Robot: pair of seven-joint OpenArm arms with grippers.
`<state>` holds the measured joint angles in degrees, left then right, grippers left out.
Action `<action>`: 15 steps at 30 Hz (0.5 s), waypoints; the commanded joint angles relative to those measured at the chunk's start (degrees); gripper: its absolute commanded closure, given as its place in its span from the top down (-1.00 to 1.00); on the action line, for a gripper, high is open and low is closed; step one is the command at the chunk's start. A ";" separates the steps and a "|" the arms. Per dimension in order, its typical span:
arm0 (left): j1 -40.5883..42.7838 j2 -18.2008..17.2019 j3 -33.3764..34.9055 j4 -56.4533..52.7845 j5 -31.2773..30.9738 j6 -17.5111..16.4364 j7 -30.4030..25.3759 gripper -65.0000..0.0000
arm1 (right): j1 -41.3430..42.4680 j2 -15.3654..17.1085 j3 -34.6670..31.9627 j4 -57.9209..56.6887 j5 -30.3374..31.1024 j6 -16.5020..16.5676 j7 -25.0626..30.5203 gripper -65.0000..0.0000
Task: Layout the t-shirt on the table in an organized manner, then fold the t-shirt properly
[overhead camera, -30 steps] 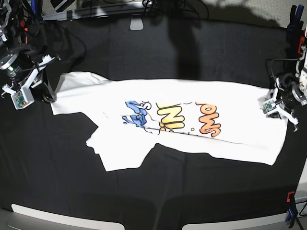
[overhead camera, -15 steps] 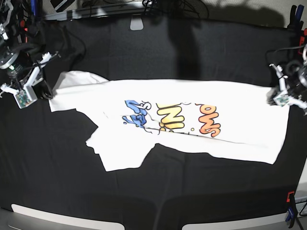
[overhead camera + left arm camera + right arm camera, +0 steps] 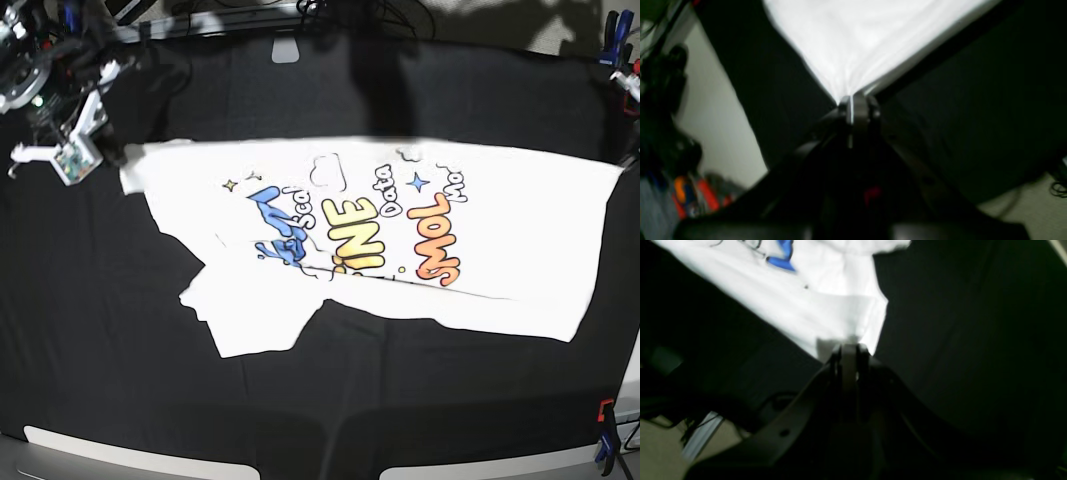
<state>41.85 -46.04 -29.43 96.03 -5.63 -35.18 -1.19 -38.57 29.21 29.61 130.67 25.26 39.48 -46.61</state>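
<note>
The white t-shirt (image 3: 380,230) lies print side up across the black-clothed table (image 3: 400,400), stretched sideways. My right gripper (image 3: 118,158) is at the shirt's far-left corner, shut on the cloth. In the right wrist view the jaws (image 3: 848,348) pinch a white edge of the t-shirt (image 3: 826,306). My left gripper (image 3: 851,101) is shut on a corner of the t-shirt (image 3: 867,40), with the fabric pulled taut into folds. In the base view that arm is almost off the right edge, beside the shirt's far-right corner (image 3: 612,172). One sleeve (image 3: 250,315) lies toward the front.
A blue and orange clamp (image 3: 605,440) stands at the front right table edge, and another clamp (image 3: 612,40) at the back right. Cables and a small white tab (image 3: 285,48) lie along the back edge. Pale panels (image 3: 130,450) border the front.
Both grippers have moved toward the back of the table, drawing the shirt's folded top edge with them. The fold has opened and more print shows. The left arm has slid almost out of the base view.
</note>
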 commanded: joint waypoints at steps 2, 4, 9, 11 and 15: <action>4.31 0.07 -4.15 2.14 -2.29 -0.33 -0.98 -1.00 | -2.38 0.81 0.50 2.03 0.44 0.17 0.31 -1.00; 8.02 1.60 -7.48 3.67 -2.38 -0.83 -1.18 -1.00 | -4.83 0.81 0.50 3.28 0.44 0.17 -0.09 -1.00; 15.32 5.90 -14.01 5.31 -2.36 -2.21 -6.60 -1.00 | -9.64 0.81 0.48 4.33 0.48 0.17 -0.44 -1.00; 17.29 7.34 -15.26 5.31 -2.32 -3.10 -7.34 -1.00 | -11.15 0.81 0.48 4.33 1.07 0.17 -0.48 -1.00; 20.26 8.26 -15.52 5.31 -1.31 -3.23 -8.85 -1.00 | -13.99 0.79 0.48 4.33 4.90 0.52 -1.90 -1.00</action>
<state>61.60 -36.80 -44.03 100.73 -6.11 -39.07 -8.21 -52.14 29.36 29.63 134.10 29.69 39.86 -49.17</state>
